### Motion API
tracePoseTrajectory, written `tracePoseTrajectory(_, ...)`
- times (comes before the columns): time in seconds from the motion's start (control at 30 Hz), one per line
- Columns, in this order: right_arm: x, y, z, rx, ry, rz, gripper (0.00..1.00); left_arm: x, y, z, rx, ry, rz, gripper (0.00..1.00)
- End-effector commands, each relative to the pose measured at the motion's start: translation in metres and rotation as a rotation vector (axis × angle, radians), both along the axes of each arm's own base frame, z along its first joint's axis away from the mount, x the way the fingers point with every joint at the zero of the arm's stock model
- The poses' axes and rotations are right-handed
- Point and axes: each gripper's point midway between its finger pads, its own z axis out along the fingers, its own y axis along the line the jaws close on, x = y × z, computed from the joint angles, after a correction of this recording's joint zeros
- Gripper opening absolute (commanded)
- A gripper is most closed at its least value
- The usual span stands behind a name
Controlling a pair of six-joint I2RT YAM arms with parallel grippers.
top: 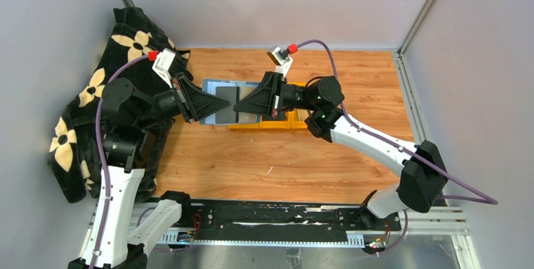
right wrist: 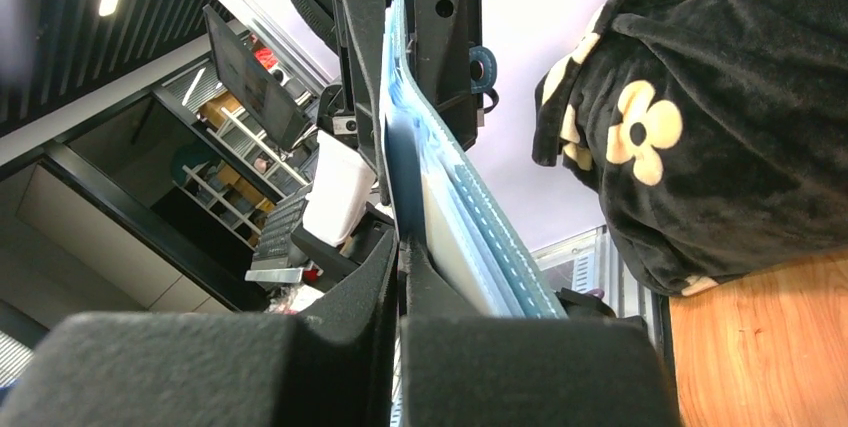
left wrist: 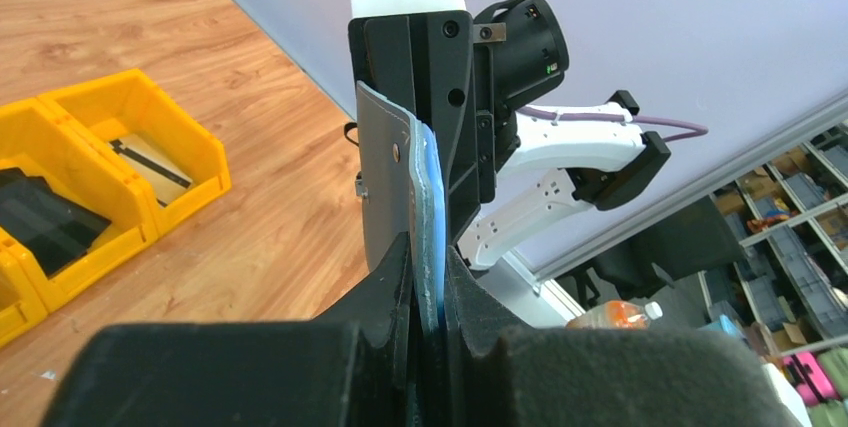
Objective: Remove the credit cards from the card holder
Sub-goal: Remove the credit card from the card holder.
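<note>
I am at the pulling-out step. The card holder (top: pixel 227 84) is up in the air above the counter (top: pixel 283 162), in the upper middle of the top view. The yellow bins (top: pixel 264 125) sit just below it in the frame. My two arms hold it between them.

The left gripper (top: pixel 213 103) comes in from the left of the frame and is pinched shut on one edge of the holder. In its own camera I see the flap with the round snap and the blue edge going down between its fingers. The right gripper (top: pixel 239 106) comes in from the right and is shut tight on a thin edge on the other side.

Next, I think the left arm should hold firm while the right arm pulls away, straight and slow. A crooked pull could jam a card or tug the holder loose.

Some things are hard to see. I cannot tell if the right gripper has a card or only a layer of the holder. In the right wrist view a pale flat piece, maybe one of the credit cards (right wrist: pixel 447 242), sits just right of the fingers, not between them. I cannot count the cards. Dark flat things lie in the bins, and I cannot tell what they are. From above, the arms hide much of the holder.
</note>
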Motion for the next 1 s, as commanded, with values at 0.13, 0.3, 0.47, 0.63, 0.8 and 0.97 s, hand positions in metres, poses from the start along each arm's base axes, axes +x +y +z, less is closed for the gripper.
tracePoseTrajectory(0.13, -0.01, -0.02, 0.011, 0.087, -0.021, -0.005, 0.0, -0.012, -0.002, 0.01, -0.014, -0.023, -0.049, 0.09)
tracePoseTrajectory(0.3, -0.014, -0.025, 0.01, 0.108, -0.019, -0.006, 0.0, -0.012, -0.002, 0.013, -0.021, -0.025, -0.047, 0.09)
tracePoseTrajectory(0.47, -0.014, -0.026, 0.009, 0.109, -0.016, -0.014, 0.0, -0.012, -0.002, 0.014, -0.024, -0.026, -0.047, 0.08)
tracePoseTrajectory(0.63, -0.014, -0.028, 0.006, 0.105, -0.012, -0.019, 0.0, -0.01, -0.001, 0.015, -0.013, -0.04, -0.029, 0.0)
tracePoseTrajectory(0.8, -0.01, -0.023, 0.009, 0.117, 0.002, -0.027, 0.34, -0.003, 0.002, 0.007, 0.009, -0.045, 0.005, 0.0)
tracePoseTrajectory(0.97, -0.009, -0.013, 0.017, 0.135, -0.003, 0.0, 0.43, -0.002, 0.001, 0.004, 0.011, -0.034, 0.006, 0.0)
